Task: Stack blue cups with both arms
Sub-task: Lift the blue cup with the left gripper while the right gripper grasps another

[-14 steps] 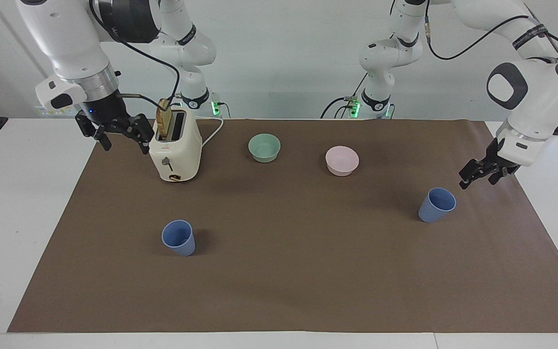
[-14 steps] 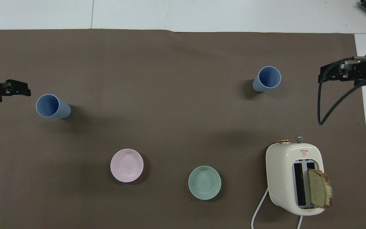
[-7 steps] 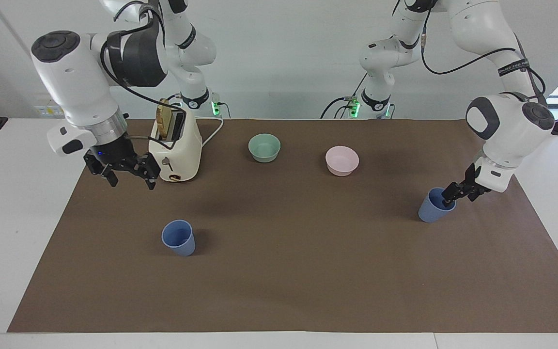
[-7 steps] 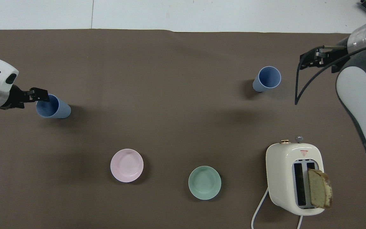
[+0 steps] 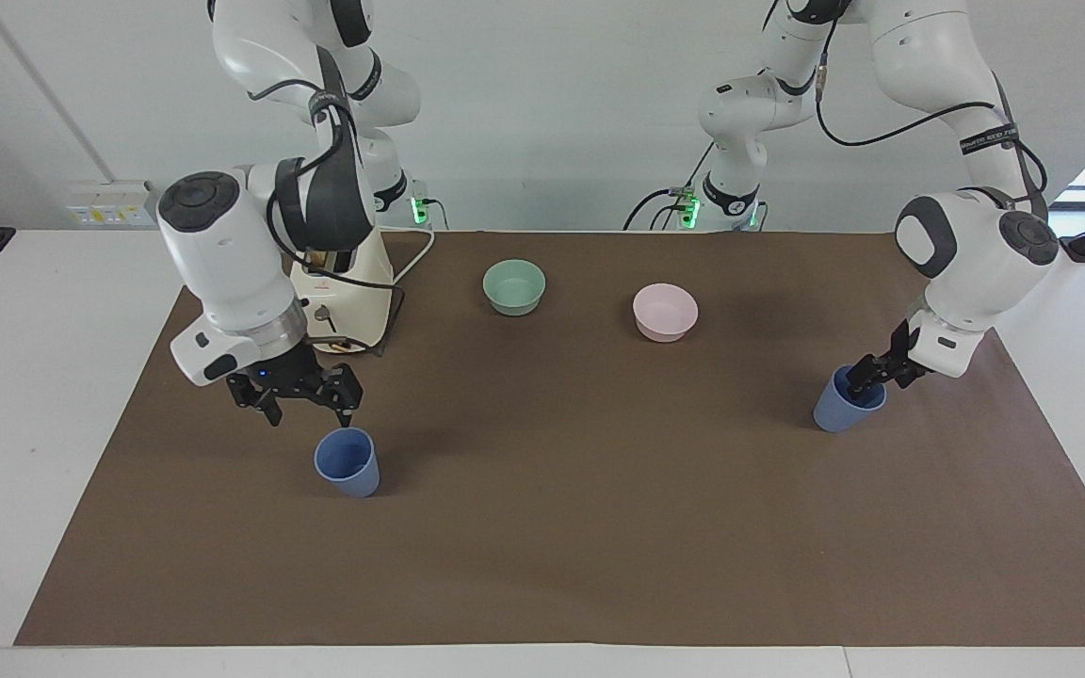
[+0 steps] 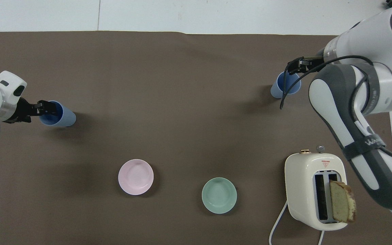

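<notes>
I see the right end effector [image 5: 298, 400] hanging in the lower part of the facing frame, toward the right arm's end of the desk [image 5: 34, 377]. It is spread wide and points down, just above one blue cup [image 5: 349, 466] and apart from it. From overhead, the same end effector [image 6: 298, 63] sits in the upper part of the frame over the rim of that cup [image 6: 284, 89]. The cup stands upright on the brown mat [image 5: 552, 518], mouth up.

The left end effector [image 5: 867, 377] is in the middle height of the facing frame, at the left arm's end of the mat. It is down at the rim of the second blue cup [image 5: 834, 412], reaching into its mouth. It has not closed on the rim. In the overhead frame it [image 6: 44, 107] meets that cup [image 6: 63, 118] at mid-height, by the frame's edge.

Higher in the facing frame, nearer the robots, stand the green bowl [image 5: 514, 287] and the pink bowl [image 5: 665, 313], well apart from both cups. The cream toaster [image 5: 368, 282] is partly covered by the right arm. Overhead it [image 6: 313, 187] shows a slice of bread [image 6: 342, 200] standing in one slot.
</notes>
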{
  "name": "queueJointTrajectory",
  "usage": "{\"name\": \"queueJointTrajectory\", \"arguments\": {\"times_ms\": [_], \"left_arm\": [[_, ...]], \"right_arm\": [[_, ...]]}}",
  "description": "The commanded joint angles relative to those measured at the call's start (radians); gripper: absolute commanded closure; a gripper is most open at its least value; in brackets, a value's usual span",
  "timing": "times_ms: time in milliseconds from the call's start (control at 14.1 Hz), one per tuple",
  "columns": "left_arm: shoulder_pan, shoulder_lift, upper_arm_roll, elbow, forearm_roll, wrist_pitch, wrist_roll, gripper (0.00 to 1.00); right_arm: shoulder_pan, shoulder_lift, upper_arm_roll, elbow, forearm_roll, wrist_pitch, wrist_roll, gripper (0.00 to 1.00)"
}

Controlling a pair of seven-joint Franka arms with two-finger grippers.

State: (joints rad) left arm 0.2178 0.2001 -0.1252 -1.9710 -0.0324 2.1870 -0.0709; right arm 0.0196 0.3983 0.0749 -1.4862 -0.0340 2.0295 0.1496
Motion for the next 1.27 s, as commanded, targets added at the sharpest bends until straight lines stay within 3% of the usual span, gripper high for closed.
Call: {"name": "queueJointTrajectory", "arguments": {"times_ms": [0,142,212,283,637,920,1062,1204], "left_arm": [[-0.002,-0.008,0.001,0.0,0.011,0.021,-0.004,0.04],[-0.006,0.018,0.001,0.041,0.012,0.001,-0.009,0.45],[-0.006,0.021,0.001,0.056,0.014,-0.019,-0.009,0.76],[-0.008,0.021,0.001,0.057,0.014,-0.029,-0.01,1.0],[-0.015,0.019,-0.001,0.107,0.014,-0.047,-0.009,1.0],[-0.012,0.012,-0.001,0.246,0.003,-0.137,-0.014,1.0],[-0.017,0.009,-0.01,0.334,-0.001,-0.185,-0.017,1.0],[-0.038,0.005,-0.03,0.385,-0.026,-0.207,-0.058,1.0]], "right_arm": [[-0.016,0.031,0.008,-0.016,-0.032,0.058,-0.012,0.0],[-0.033,0.039,0.006,-0.043,-0.034,0.067,-0.021,0.0],[-0.039,0.043,0.006,-0.058,-0.034,0.089,-0.024,0.0],[-0.047,0.045,0.006,-0.075,-0.034,0.106,-0.024,0.0],[-0.064,0.057,0.005,-0.12,-0.035,0.15,-0.021,0.12],[-0.056,0.059,0.006,-0.135,-0.035,0.15,-0.012,0.3],[-0.055,0.059,0.006,-0.137,-0.034,0.146,-0.008,0.51],[-0.055,0.059,0.006,-0.137,-0.034,0.144,-0.01,0.84]]}}
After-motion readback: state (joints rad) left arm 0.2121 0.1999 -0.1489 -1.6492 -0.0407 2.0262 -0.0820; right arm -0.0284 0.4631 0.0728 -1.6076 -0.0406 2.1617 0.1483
